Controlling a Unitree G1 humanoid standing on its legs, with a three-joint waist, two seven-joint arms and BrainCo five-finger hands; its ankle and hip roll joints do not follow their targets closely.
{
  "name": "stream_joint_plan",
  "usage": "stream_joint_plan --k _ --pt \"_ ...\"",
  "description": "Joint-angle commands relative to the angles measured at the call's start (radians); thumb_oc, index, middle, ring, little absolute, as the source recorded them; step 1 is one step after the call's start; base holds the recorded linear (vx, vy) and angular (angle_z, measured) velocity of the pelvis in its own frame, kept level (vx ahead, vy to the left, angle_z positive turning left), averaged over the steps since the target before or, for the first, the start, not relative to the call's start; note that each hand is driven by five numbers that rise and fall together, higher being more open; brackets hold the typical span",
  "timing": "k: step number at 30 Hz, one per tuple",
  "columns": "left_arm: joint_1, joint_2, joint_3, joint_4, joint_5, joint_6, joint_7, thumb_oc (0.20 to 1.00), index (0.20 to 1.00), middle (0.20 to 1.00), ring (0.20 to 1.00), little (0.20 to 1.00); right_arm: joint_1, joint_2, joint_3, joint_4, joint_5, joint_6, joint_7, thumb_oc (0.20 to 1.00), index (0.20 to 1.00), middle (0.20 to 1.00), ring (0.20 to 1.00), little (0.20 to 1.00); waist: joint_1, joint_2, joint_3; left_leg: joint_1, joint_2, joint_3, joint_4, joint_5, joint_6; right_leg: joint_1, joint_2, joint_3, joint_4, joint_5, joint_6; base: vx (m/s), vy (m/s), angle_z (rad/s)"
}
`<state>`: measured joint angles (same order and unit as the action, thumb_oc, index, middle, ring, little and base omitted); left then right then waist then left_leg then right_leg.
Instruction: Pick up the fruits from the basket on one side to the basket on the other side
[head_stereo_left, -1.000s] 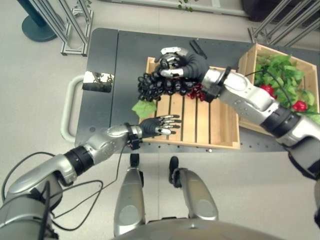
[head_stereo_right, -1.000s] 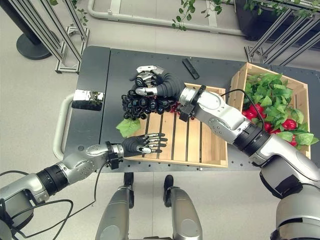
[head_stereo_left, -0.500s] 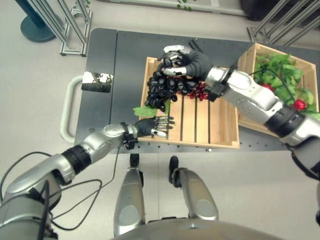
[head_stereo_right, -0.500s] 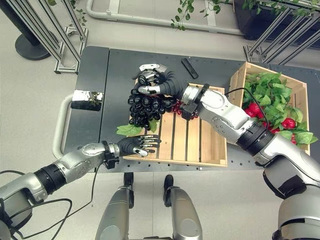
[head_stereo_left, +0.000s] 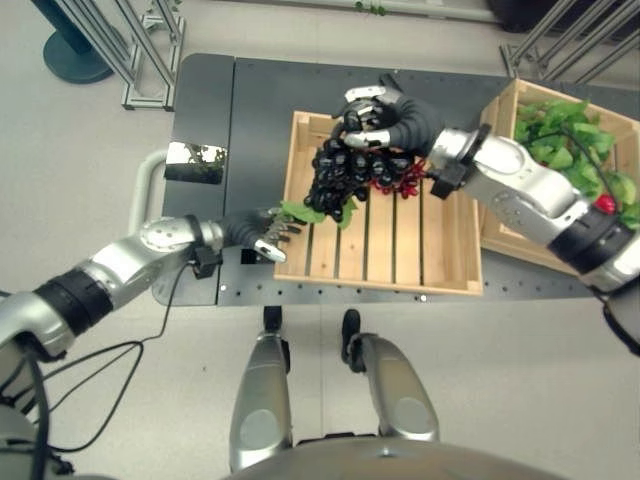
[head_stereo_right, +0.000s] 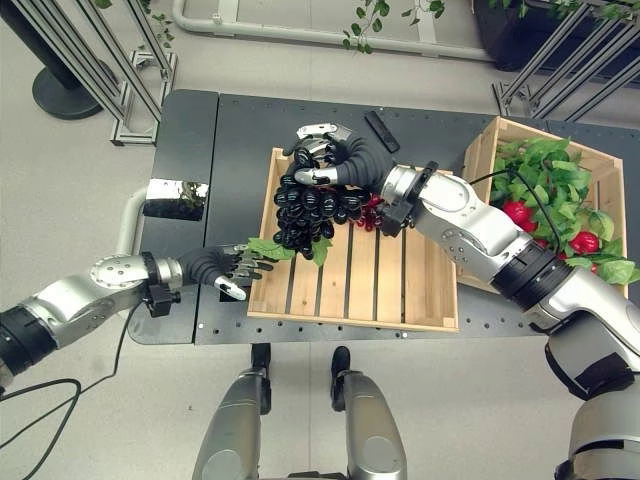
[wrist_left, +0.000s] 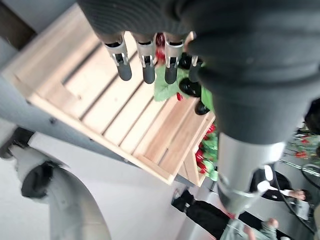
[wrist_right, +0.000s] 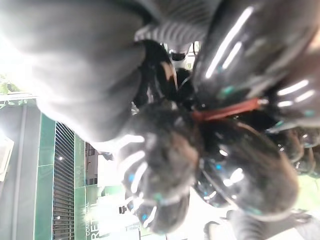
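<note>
- Already a bunch of dark grapes (head_stereo_right: 308, 208) hangs from the right hand (head_stereo_right: 340, 160), whose fingers are curled round its top, over the far left part of the slatted crate (head_stereo_right: 420, 310) at the frame's centre.
- Red fruit (head_stereo_left: 392, 180) hangs over the crate's slats on the right of the bunch, so by my reading none of the transfer is done yet.
- More red fruit (head_stereo_right: 582, 244) sits among green leaves in the leafy crate (head_stereo_right: 481, 145) at the right edge, so several trips seem left.
- The grapes hang just below the right hand, their green leaf (head_stereo_left: 296, 211) reaching toward the crate's left wall.
- The left hand (head_stereo_right: 225, 271) hovers at centre-left, just outside that wall, fingers relaxed and holding nothing, tips near the leaf.
</note>
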<state>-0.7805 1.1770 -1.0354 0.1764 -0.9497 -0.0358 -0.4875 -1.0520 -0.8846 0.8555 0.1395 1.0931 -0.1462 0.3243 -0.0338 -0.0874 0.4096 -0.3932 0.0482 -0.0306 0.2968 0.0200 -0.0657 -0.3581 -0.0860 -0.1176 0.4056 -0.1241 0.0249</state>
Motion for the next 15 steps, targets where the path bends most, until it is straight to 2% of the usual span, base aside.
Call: stream_joint_plan --k 1,4,9,15 --pt "0.056 0.010 0.100 -0.064 0.028 -0.085 -0.010 1.000 1.000 1.000 1.000 1.000 0.002 -0.045 -0.096 -0.113 0.047 -0.053 0.022 0.200 0.200 0.200 0.200 0.200 0.013 0.003 -0.060 -0.005 0.030 -0.029 0.051 -0.035 -0.018 0.010 -0.072 0.019 -0.047 0.086 0.113 0.00 0.000 0.00" --pt "0.068 0.020 0.141 -0.070 0.038 -0.102 0.004 1.000 1.000 1.000 1.000 1.000 0.021 -0.047 -0.108 -0.117 0.038 -0.050 0.024 0.200 0.200 0.200 0.200 0.200 0.014 0.005 -0.060 -0.007 0.028 -0.031 0.052 -0.035 -0.017 0.009 -0.073 0.020 -0.048 0.087 0.114 0.00 0.000 0.00" --pt "0.040 0.028 0.147 -0.103 0.067 -0.120 0.011 1.000 1.000 1.000 1.000 1.000 0.026 -0.041 -0.119 -0.123 0.028 -0.046 0.029 0.200 0.200 0.200 0.200 0.200 0.015 0.005 -0.061 -0.009 0.026 -0.032 0.052 -0.035 -0.016 0.007 -0.074 0.019 -0.047 0.088 0.114 0.00 0.000 0.00" --pt "0.041 -0.009 0.188 -0.128 0.049 -0.143 0.040 1.000 1.000 1.000 1.000 1.000 0.038 -0.028 -0.127 -0.132 0.030 -0.045 0.033 0.200 0.200 0.200 0.200 0.200 0.015 0.003 -0.061 -0.012 0.027 -0.032 0.052 -0.035 -0.014 0.005 -0.074 0.019 -0.045 0.088 0.113 0.00 0.000 0.00"
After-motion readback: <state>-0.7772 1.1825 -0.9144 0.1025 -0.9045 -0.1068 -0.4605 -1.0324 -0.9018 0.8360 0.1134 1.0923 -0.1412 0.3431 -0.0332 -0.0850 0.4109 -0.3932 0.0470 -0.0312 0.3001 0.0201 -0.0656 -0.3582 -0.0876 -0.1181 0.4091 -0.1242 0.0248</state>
